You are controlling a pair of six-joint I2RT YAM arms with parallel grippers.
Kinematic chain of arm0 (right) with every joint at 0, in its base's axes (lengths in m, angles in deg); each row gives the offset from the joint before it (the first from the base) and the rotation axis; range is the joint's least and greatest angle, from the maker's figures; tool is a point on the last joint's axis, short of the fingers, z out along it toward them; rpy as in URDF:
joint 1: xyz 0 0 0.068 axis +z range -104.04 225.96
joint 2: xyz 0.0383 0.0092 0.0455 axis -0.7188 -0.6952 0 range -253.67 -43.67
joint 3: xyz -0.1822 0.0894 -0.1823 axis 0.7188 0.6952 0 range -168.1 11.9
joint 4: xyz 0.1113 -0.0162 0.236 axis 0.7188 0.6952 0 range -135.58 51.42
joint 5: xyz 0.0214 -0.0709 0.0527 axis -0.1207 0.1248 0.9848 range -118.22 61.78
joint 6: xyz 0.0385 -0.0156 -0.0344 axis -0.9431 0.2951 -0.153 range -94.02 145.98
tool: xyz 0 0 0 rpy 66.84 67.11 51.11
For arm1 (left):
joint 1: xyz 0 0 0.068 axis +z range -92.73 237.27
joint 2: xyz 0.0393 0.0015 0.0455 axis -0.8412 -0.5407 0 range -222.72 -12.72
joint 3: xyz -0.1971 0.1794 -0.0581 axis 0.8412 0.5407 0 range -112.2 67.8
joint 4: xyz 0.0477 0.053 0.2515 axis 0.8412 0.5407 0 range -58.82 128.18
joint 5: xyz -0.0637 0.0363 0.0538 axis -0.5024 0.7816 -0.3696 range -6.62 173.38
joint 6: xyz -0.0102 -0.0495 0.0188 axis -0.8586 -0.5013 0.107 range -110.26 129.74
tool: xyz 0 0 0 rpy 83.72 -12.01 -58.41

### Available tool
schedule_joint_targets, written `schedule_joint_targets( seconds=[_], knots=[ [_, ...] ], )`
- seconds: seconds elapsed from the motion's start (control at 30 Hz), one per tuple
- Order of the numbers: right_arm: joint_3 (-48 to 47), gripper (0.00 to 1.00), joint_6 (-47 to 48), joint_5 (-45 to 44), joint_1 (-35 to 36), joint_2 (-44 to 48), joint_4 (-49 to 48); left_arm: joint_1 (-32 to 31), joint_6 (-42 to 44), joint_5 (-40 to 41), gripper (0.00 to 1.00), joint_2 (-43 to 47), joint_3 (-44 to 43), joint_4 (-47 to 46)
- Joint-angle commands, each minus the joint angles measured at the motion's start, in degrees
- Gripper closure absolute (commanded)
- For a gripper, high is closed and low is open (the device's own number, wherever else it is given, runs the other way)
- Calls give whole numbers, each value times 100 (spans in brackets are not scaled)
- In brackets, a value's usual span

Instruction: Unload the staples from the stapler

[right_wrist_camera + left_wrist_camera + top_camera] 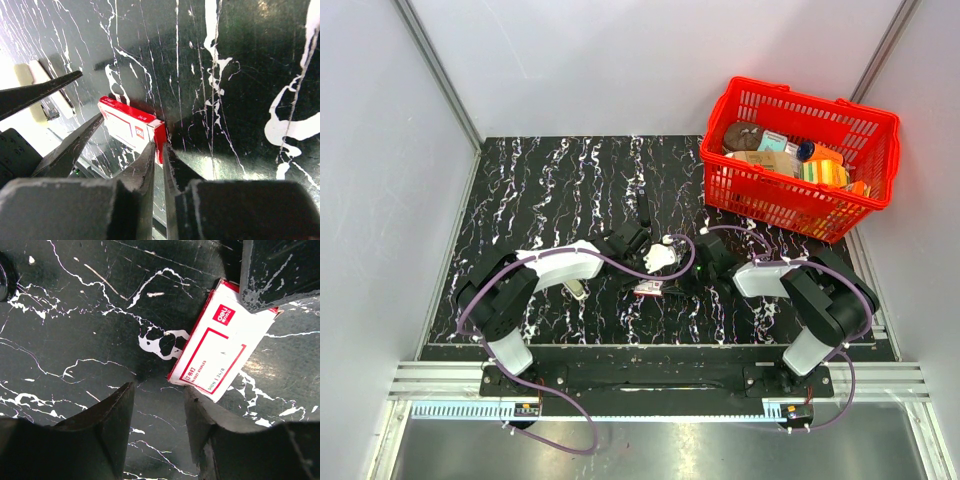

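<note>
**My Two Pincers and the Little Red Box**

My right pincer (pixel 160 148) is squeezed almost tight. Its tips pinch one end of the red and white staple box (pixel 215 350). The box is held up off the black table (pixel 540 180). My left pincer (pixel 157 391) is loose, with nothing between its fingers, and one finger sits just beside the box. A cream thing that looks like the stapler (pixel 578 289) lies under my left arm, near the box but not touching it.
</note>
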State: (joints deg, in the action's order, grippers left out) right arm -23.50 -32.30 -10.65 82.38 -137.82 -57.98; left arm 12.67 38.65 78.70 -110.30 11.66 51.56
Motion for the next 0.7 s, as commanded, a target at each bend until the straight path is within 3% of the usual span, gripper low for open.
schedule_joint_targets(
  seconds=[0.0,0.2,0.4,0.67],
  knots=[
    [-99,84,106,-43,128,-121,63,-58,1,29,51,-42,-125,-17],
    [50,68,36,142,137,-87,-227,-66,1,29,52,-68,-134,-8],
    [235,64,98,169,137,274,-315,-58,-52,-32,52,-59,-125,27],
    [-2,52,537,-192,110,634,818,240,-69,-137,53,151,-195,387]
  ],
)
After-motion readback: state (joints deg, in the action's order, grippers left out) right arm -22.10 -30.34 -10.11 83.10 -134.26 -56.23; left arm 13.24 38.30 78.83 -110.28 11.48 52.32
